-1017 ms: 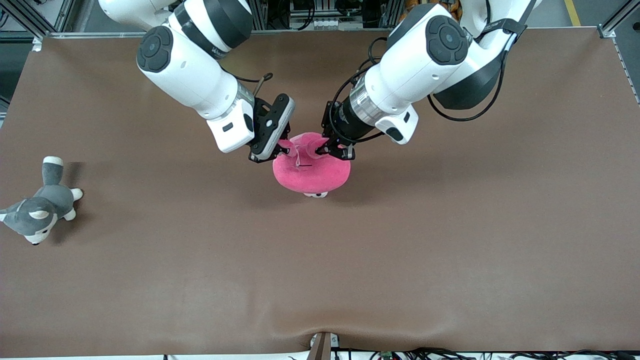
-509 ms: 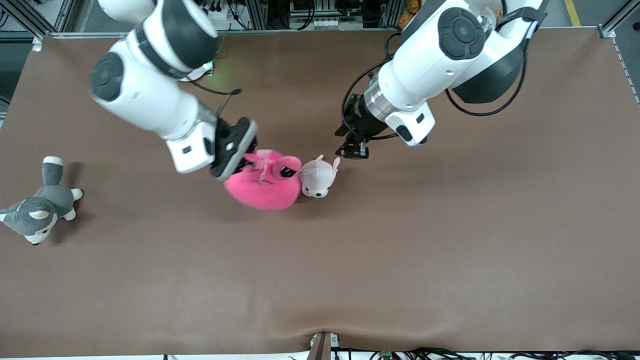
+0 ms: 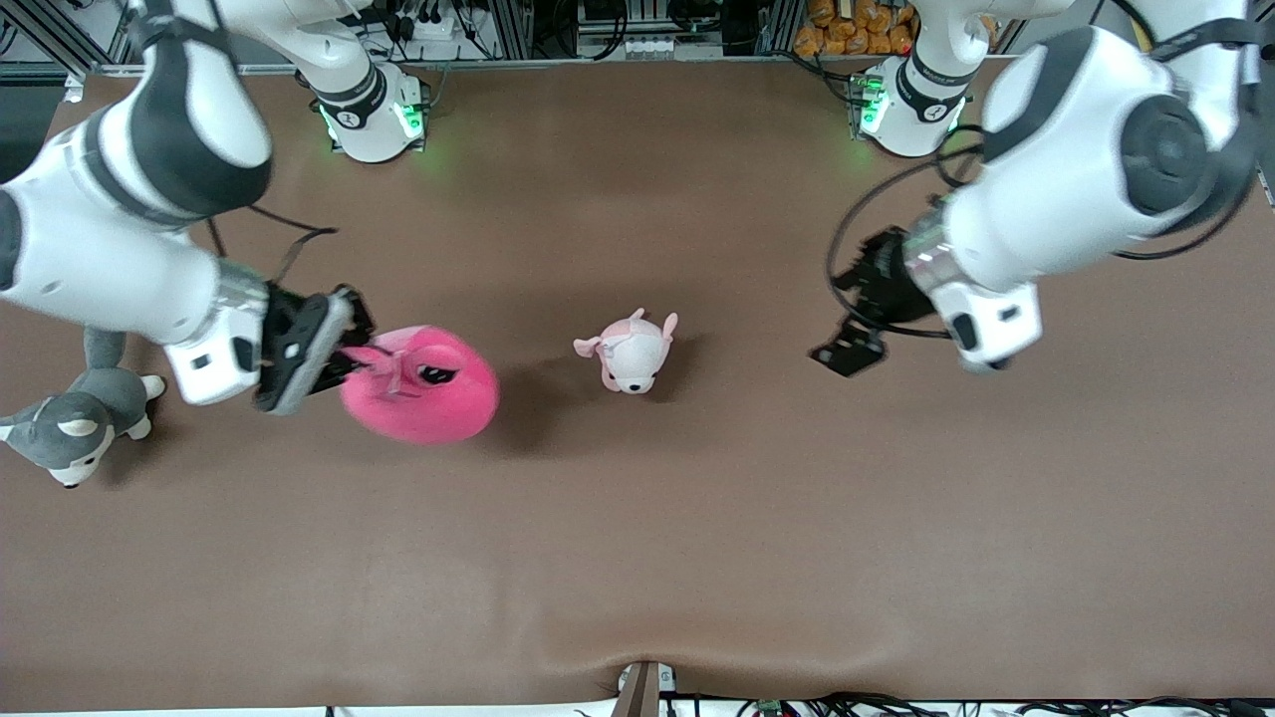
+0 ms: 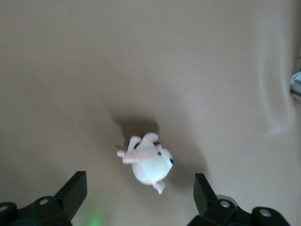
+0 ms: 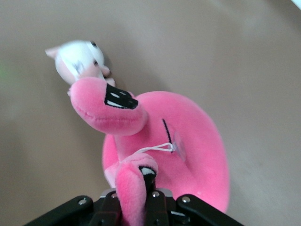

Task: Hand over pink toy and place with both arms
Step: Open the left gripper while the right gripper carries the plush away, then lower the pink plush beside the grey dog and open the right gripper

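The pink toy (image 3: 423, 388), a round hot-pink plush with dark half-lidded eyes, hangs from my right gripper (image 3: 344, 360), which is shut on one of its ears, over the table toward the right arm's end. In the right wrist view the toy (image 5: 183, 146) fills the middle and its ear sits pinched between the shut fingers (image 5: 141, 207). My left gripper (image 3: 847, 349) is open and empty, up over the table toward the left arm's end. In the left wrist view its two fingers (image 4: 73, 190) stand wide apart.
A small pale pink-and-white plush puppy (image 3: 630, 354) lies at mid-table; it also shows in the left wrist view (image 4: 146, 162). A grey-and-white husky plush (image 3: 75, 418) lies at the right arm's end, close to the right gripper.
My left gripper let go of the pink toy, opened and drew back toward its own end. My right gripper carried the toy toward the right arm's end, uncovering the puppy.
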### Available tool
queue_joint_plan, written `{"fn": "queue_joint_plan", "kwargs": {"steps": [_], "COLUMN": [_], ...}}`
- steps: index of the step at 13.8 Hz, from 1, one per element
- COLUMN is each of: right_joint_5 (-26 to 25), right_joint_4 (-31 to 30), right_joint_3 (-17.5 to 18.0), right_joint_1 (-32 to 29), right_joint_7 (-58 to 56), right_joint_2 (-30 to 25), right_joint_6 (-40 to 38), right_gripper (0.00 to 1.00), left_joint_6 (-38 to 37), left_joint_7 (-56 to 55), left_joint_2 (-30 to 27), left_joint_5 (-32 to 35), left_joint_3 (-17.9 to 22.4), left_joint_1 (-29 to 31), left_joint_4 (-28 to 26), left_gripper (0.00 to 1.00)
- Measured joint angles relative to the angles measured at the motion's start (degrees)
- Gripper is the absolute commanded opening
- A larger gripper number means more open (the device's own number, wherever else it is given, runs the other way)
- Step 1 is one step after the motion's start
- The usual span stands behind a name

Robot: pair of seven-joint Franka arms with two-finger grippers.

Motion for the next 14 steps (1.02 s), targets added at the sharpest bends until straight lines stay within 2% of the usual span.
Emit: {"fn": "queue_joint_plan", "kwargs": {"steps": [3,7,10,14], "right_joint_5": [0.00,0.06,0.09,0.36], "right_joint_4": [-2.87,-3.32,-3.32,-3.40], "right_joint_3": [-0.06,-0.05,0.01,0.06], "right_joint_1": [-6.63,-12.86,-16.03,-21.95], "right_joint_7": [-12.14,-28.76,-32.56,-38.17], "right_joint_2": [1.76,5.92,7.71,11.28], "right_joint_6": [0.01,-0.04,-1.97,-6.06], "right_gripper": [0.00,0.00,0.00,0.00], "left_joint_6": [-2.57,-4.62,-7.18,-10.80], "left_joint_7": [14.36,32.43,42.16,49.66], "left_joint_2": [-1.37,-3.82,-4.79,-8.27], "left_joint_5": [2.51,8.52,12.61,13.05], "left_joint_3": [0.00,0.35,1.39,3.01], "left_joint_1": [2.74,2.97,3.94,5.46], "left_joint_4": [0.19,0.23,0.26,0.29], "left_gripper": [1.00,1.00,1.00,1.00]}}
